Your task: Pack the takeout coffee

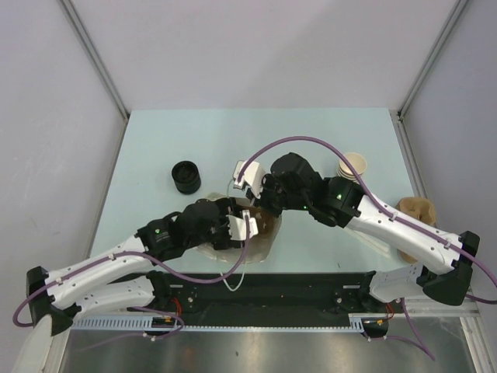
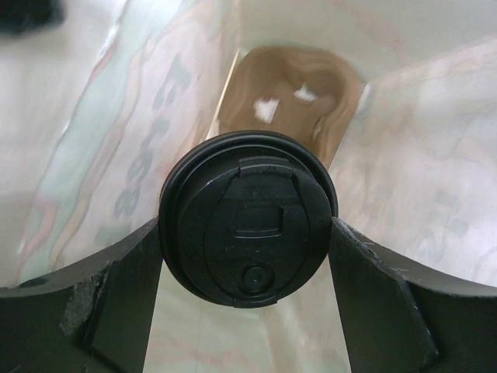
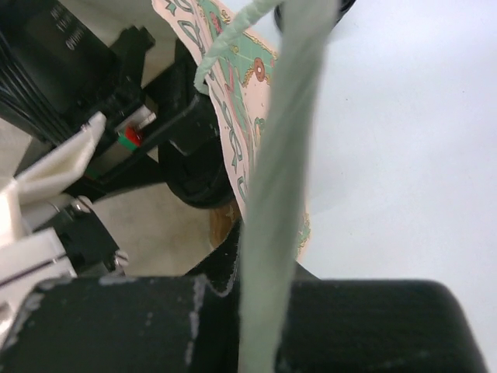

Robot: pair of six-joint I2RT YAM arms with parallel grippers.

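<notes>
The takeout coffee shows in the left wrist view as a round black lid [image 2: 248, 217]; its tan cup is hidden below the lid. My left gripper [image 2: 247, 260] grips it, one finger against each side of the lid, and holds it inside the open printed paper bag [image 2: 140, 140]. A brown moulded cup carrier [image 2: 287, 93] lies at the bag's bottom. My right gripper [image 3: 268, 311] is shut on the bag's pale green handle [image 3: 283, 155] and holds that side up. In the top view both grippers, left [image 1: 235, 225] and right [image 1: 260, 190], meet over the bag [image 1: 260, 247].
A low black stack of lids [image 1: 186, 176] stands left of the bag. A stack of lidless tan cups [image 1: 353, 165] stands at the right. A brown carrier [image 1: 418, 210] lies near the right edge, behind the right arm.
</notes>
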